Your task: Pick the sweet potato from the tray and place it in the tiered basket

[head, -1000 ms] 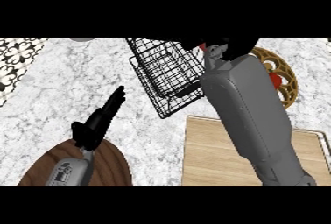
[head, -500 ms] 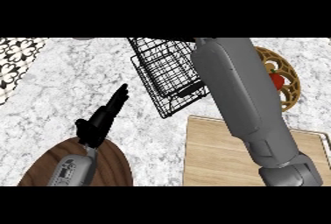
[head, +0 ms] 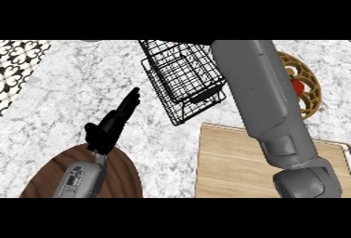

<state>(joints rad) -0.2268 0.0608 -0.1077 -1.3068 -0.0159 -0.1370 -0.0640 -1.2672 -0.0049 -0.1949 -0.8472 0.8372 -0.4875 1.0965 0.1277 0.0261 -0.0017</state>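
Fingers of the left hand lay straight and resting. A second earlier the right hand showed beside the tiered basket; now it had passed from view, grasp untellable. Sweet potato unseen, so placement remained unconfirmed.

The tabletop is mottled white and grey, with a black-and-white floral patch beyond its left edge. On it sit a black wire basket, a pale wooden tray, a dark brown round board and a tan openwork trivet bearing something red. The left robot hand is black on a grey forearm.
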